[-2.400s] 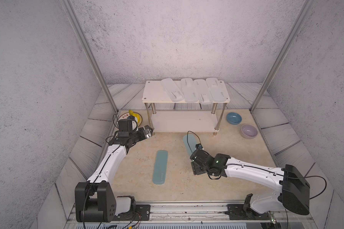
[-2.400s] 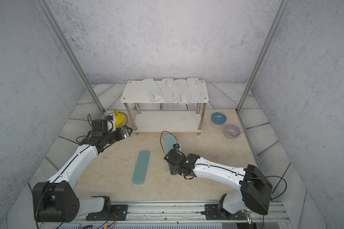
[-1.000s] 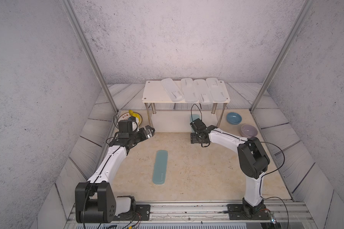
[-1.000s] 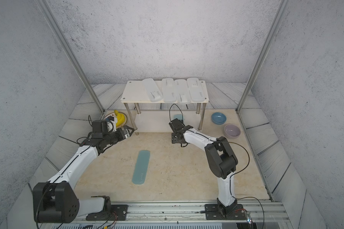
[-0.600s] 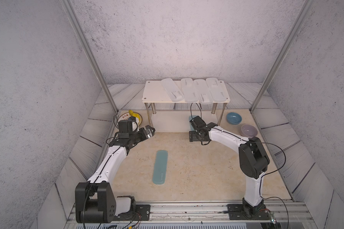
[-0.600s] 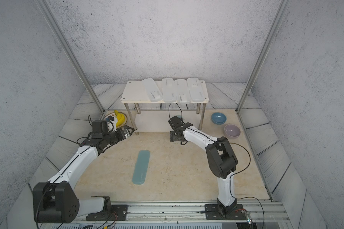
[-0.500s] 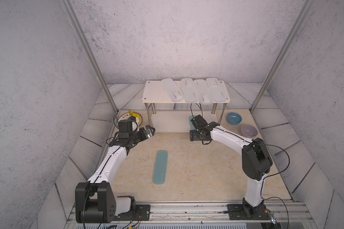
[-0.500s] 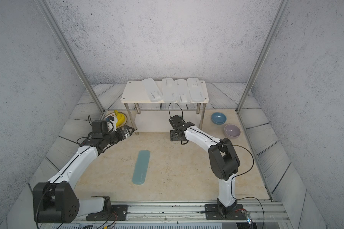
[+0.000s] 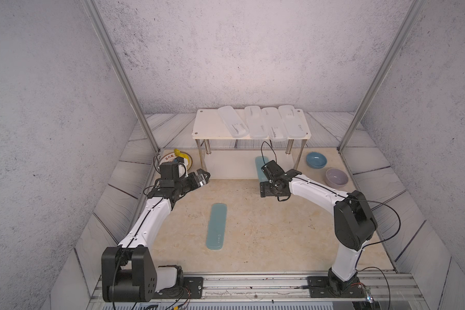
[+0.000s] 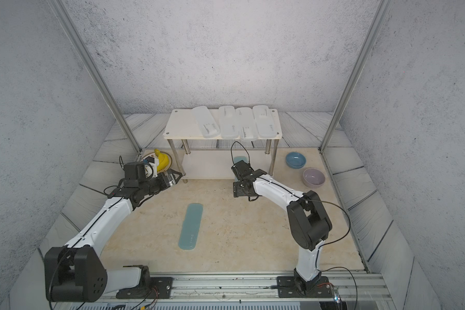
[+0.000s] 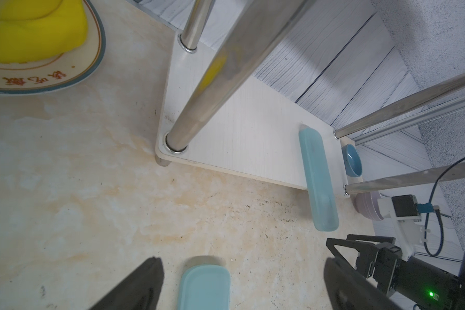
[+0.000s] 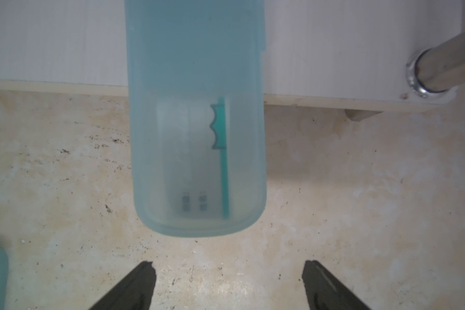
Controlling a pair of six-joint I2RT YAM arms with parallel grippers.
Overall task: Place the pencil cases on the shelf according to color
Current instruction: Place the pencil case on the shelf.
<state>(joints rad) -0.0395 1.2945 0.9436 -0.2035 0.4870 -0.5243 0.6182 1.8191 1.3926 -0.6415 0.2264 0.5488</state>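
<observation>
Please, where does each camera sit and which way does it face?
Top views: high at the front, facing down and back at the shelf; left arm and right arm show whole.
Left wrist: on the left arm, facing the lower board; open left gripper and the right arm's end show.
Right wrist: on the right arm, facing the shelved teal case; open right gripper shows.
Shared: both wrist views show that case.

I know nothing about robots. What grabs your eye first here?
Four frosted white pencil cases sit side by side on the shelf's top board. Below, a teal pencil case lies on the lower board, one end jutting past its front edge, with the right gripper open just before it. A second teal pencil case lies alone on the table.
</observation>
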